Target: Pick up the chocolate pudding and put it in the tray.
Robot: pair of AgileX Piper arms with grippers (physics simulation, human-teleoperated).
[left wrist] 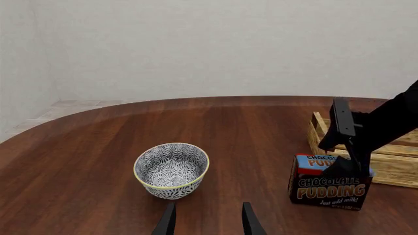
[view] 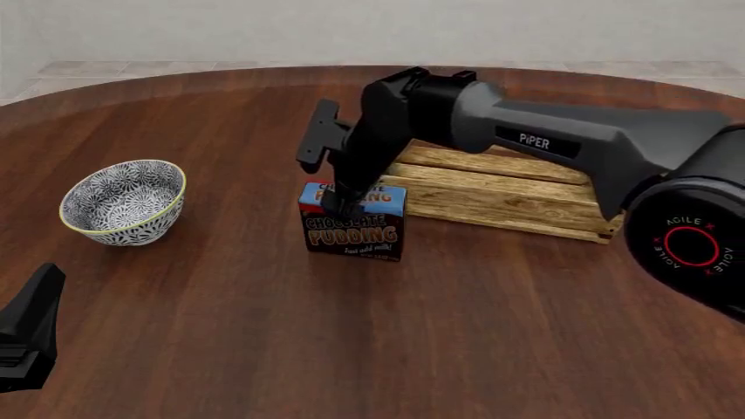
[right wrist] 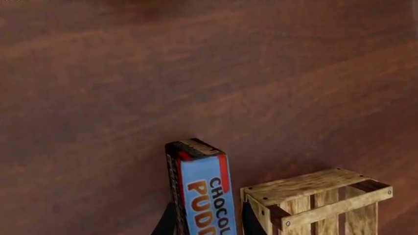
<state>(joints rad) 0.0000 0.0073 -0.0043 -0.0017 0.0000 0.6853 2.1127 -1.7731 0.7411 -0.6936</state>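
Note:
The chocolate pudding (view: pixel 352 229) is a dark brown carton with a blue top, standing upright on the table against the near left corner of the tray (view: pixel 512 188), a light-wood slatted crate. My right gripper (view: pixel 341 201) reaches down over the carton's top. In the right wrist view its open jaws (right wrist: pixel 207 226) straddle the carton (right wrist: pixel 205 196), one finger on each side, beside the tray's corner (right wrist: pixel 313 196). My left gripper (left wrist: pixel 209 223) is open and empty, low at the near left (view: pixel 30 336), far from the carton (left wrist: pixel 330 188).
A white-and-blue patterned bowl (view: pixel 125 202) stands on the left of the dark wood table, also seen in the left wrist view (left wrist: pixel 171 170). The right arm (view: pixel 547 135) stretches across above the tray. The tray (left wrist: pixel 392 161) holds nothing that I can see.

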